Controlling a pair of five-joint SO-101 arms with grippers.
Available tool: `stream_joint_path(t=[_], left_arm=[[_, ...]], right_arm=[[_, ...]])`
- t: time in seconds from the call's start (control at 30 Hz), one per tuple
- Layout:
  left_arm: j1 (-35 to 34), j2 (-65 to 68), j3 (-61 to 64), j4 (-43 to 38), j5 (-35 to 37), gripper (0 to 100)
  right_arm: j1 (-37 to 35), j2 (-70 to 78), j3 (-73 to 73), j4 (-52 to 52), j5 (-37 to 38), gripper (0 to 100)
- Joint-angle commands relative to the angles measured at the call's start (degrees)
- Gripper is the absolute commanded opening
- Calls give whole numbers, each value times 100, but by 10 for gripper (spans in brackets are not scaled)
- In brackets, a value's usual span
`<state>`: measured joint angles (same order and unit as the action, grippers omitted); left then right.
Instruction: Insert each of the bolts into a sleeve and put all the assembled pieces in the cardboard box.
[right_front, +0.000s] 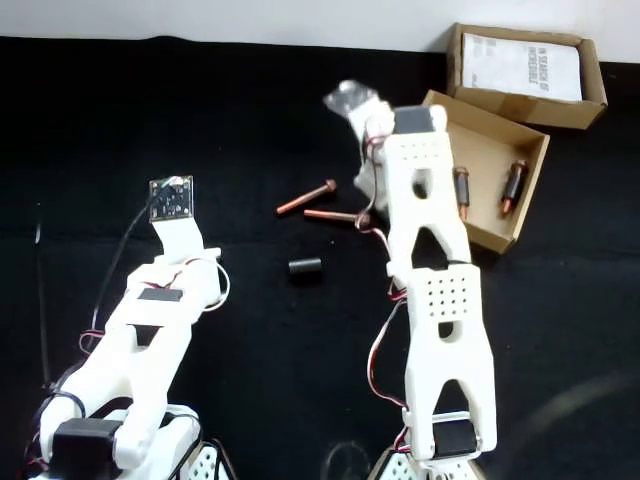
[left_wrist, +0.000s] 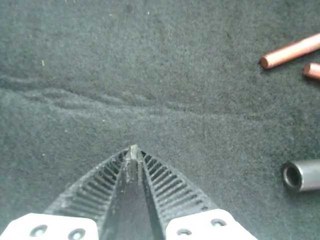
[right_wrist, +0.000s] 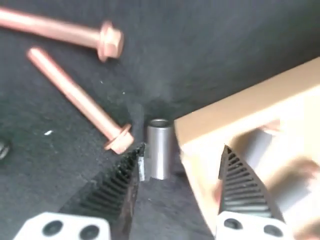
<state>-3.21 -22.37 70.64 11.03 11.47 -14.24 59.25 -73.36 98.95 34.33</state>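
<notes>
My right claw (right_wrist: 182, 149) is spread wide and isn't pinching anything. One toothed finger (right_wrist: 122, 185) sits right against a short grey metal sleeve (right_wrist: 159, 150), and the other hangs over the wall of the open brown cardboard box (right_wrist: 250, 115). That sleeve rests on the black cloth (right_front: 200, 100) just beside the box wall. The flanged head of a long copper bolt (right_wrist: 77, 97) is close on its other side, and a second copper bolt (right_wrist: 60, 31) lies a bit further off.

In the high view the box is right of centre in the upper half, with two bolt-in-sleeve pieces (right_front: 513, 187) inside. A short black sleeve (right_front: 305, 268) lies mid-frame. My left claw (left_wrist: 132, 150) is pressed together on nothing, over bare cloth.
</notes>
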Motion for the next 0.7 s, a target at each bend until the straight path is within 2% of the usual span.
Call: stream_joint_path(t=[0.0, 0.17, 0.43, 0.67], left_arm=[[-57, 13, -224, -70, 26, 13], [-57, 13, -224, -70, 26, 13], [-57, -4, -224, -62, 26, 13], [-57, -13, -215, -62, 26, 13]], right_arm=[[-13, -92, -840, 224, 88, 205], [66, -435, -391, 224, 62, 205], [-242, -1648, 2167, 207, -105, 205], [-295, -1930, 2747, 110, -79, 205]])
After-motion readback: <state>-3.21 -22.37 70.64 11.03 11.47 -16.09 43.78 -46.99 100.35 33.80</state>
